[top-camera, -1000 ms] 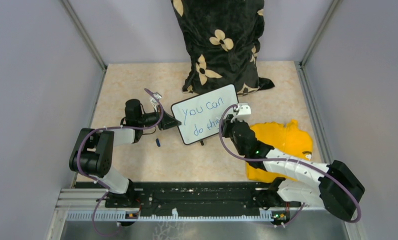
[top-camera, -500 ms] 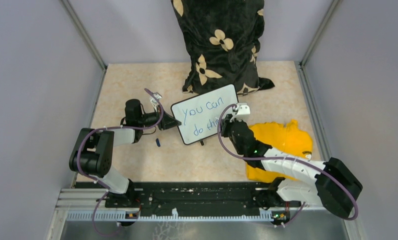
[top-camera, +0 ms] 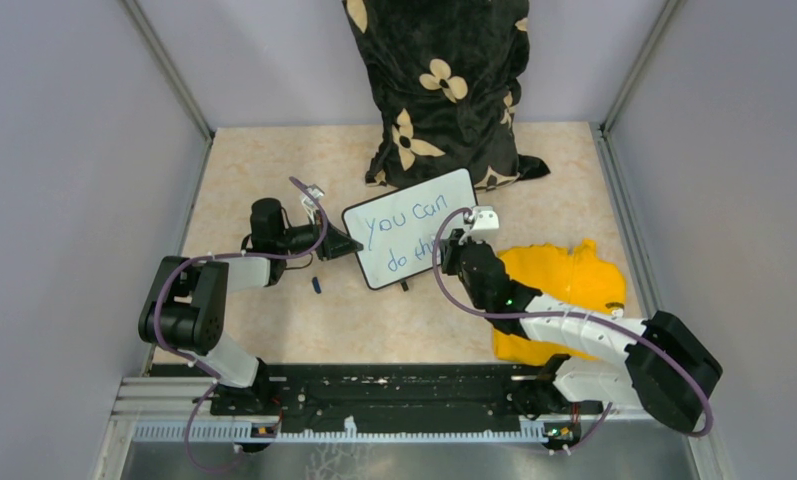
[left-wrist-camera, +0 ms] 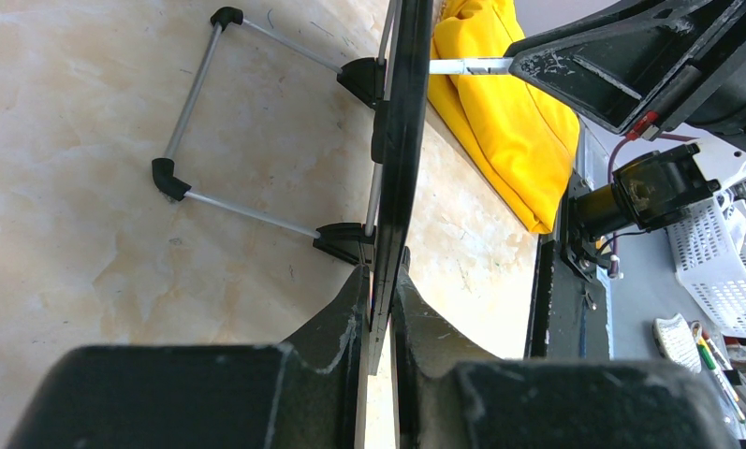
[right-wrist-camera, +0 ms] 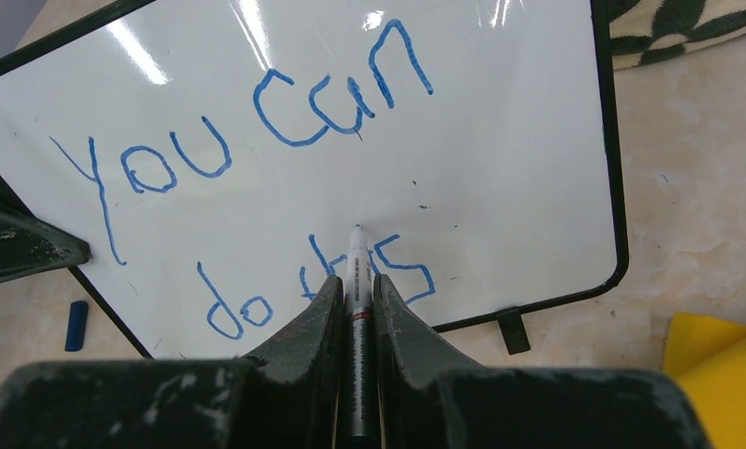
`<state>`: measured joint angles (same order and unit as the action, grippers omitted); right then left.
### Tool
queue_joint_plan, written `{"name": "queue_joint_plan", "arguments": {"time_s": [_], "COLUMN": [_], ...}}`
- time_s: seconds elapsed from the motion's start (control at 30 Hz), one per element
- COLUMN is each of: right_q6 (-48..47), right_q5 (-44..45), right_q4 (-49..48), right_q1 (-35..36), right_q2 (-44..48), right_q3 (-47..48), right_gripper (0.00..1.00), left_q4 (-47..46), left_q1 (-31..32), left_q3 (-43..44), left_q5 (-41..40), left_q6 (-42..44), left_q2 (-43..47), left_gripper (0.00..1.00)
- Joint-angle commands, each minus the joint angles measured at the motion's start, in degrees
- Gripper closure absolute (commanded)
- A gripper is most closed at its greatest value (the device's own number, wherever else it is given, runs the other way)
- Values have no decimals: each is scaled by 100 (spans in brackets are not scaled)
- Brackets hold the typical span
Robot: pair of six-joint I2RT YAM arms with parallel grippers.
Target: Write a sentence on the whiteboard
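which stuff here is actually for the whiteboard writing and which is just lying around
In use:
whiteboard
sentence in blue ink
marker, held by the right gripper
left gripper, clamped on the board's edge

Lying about:
yellow cloth
black floral cushion
small blue cap
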<state>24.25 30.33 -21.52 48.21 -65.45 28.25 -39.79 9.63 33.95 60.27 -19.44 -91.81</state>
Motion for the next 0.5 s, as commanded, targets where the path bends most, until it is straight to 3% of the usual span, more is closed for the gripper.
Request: {"name": "queue_joint_plan", "arguments": {"time_s": [0.0,0.47], "right_q6": [94,136], "right_q5": [59,64], "right_q4": [-348,-285], "right_q1": [-53,-75], "right_q2": [-83,-218], "right_q3": [216,155], "right_gripper": [100,100], "left_q4": [472,463], "left_q1": [57,57], "left_q3": [-3,-3], "left_q5": [-341,-341], "left_q6": [178,178], "left_q2": [-187,-179], "left_gripper": [83,83]}}
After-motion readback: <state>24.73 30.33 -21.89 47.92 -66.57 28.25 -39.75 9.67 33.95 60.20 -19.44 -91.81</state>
